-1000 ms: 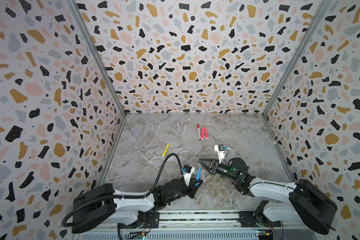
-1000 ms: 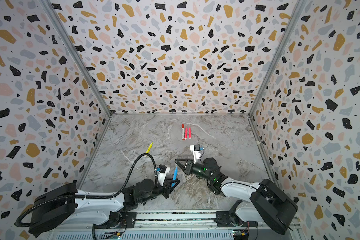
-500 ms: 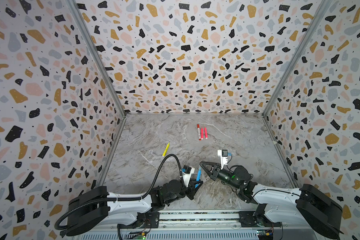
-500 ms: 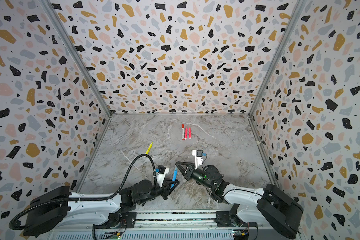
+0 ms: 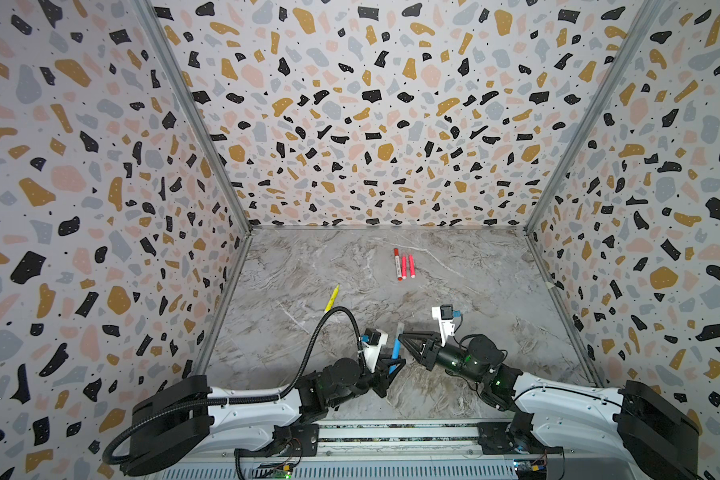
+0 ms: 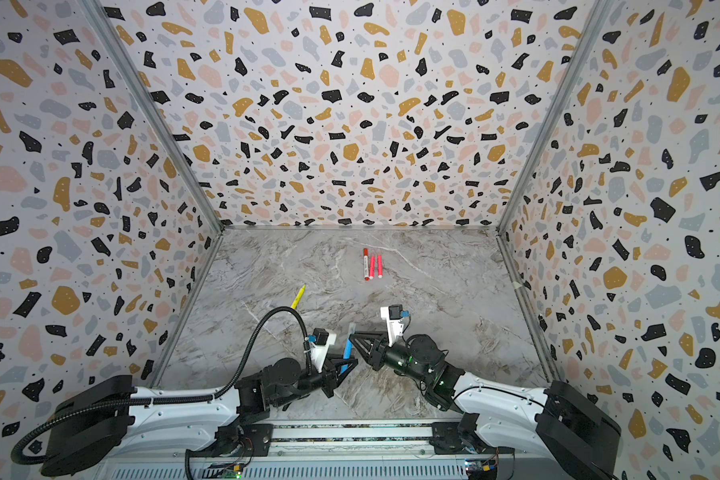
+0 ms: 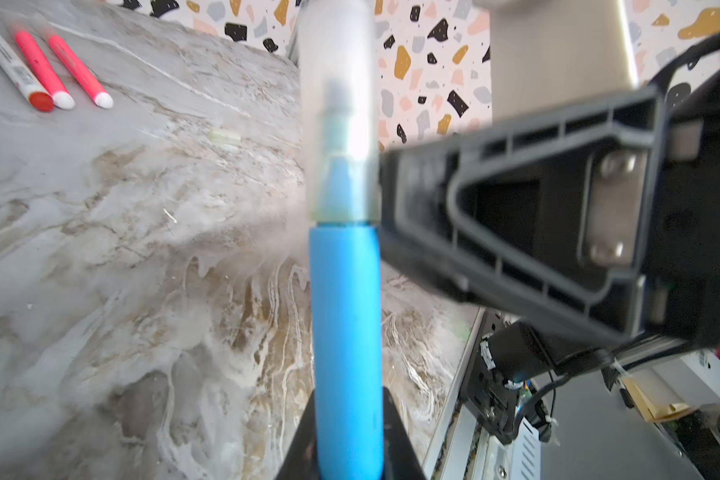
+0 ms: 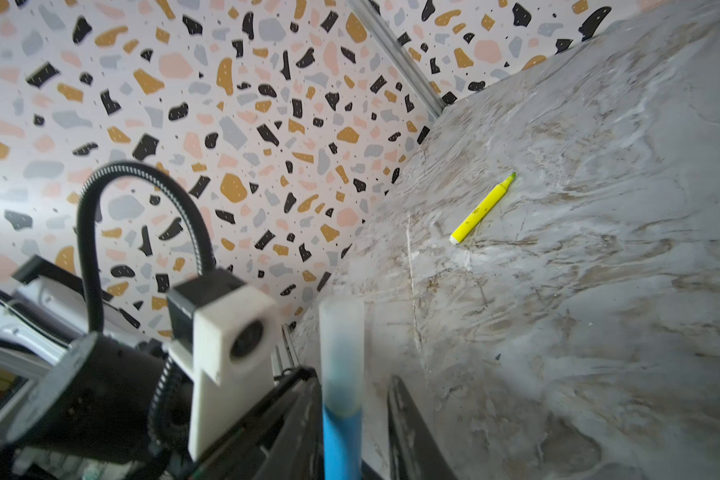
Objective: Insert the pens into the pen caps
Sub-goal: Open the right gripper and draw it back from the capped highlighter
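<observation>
By front edge [image 5: 433, 417], blue pen [image 7: 346, 332], cap [image 7: 337, 104] prob. on, floor [image 5: 495, 282] open

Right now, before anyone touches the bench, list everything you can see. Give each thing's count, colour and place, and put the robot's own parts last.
blue pen: one, blue, held in the left tool near the table's front edge
pen cap: one, frosted clear, over the blue pen's tip
yellow pen: one, yellow, lying uncapped left of the middle
pink pens: two, pinkish-red, side by side at the far middle
white pen: one, white with red ends, beside the pink pens
table: one, grey marble
walls: three, speckled, around the table
left tool: one, black, shut on the blue pen
right tool: one, black, open around the pen cap
</observation>
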{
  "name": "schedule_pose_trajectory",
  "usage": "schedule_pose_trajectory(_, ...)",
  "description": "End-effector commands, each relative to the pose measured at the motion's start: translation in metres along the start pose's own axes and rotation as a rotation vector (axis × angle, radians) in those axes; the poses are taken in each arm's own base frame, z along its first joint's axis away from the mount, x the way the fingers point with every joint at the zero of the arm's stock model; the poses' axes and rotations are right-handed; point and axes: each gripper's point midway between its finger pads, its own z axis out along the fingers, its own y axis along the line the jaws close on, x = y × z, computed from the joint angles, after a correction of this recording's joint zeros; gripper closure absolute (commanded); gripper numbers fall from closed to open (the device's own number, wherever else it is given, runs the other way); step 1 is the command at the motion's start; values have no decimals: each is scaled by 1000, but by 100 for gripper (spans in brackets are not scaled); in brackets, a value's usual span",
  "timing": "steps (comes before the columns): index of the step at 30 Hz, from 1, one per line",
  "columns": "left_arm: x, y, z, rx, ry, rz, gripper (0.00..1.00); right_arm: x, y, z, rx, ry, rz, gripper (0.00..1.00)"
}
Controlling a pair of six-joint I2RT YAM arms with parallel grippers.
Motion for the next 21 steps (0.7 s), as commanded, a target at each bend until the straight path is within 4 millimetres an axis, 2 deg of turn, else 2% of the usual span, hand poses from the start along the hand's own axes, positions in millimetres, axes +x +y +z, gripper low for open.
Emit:
schedule_pose_trajectory(1, -33, -16, -1, 45, -111, 8, 100, -5, 13, 0, -16, 26, -53, 62)
schedule_pose_trajectory(6, -29, -13, -4, 41, -104, 9, 100, -20, 21, -7, 4, -9, -99, 49)
schedule_pose_trajectory(13, -28, -13, -4, 40, -100, 16, 100, -33, 16, -20, 67, -41, -129, 46)
schedule_pose_trajectory(15, -28, -13, -3, 38, -97, 21, 100, -34, 8, -23, 107, -39, -125, 45)
schedule_pose_trajectory(19, -30, -10, -8, 19, -102, 34, 100, -32, -31, -28, 305, 13, -99, 45)
schedule_pose_trajectory(21, -34, -6, -14, -4, -123, 39, 100, -29, -44, -33, 362, 43, -90, 44)
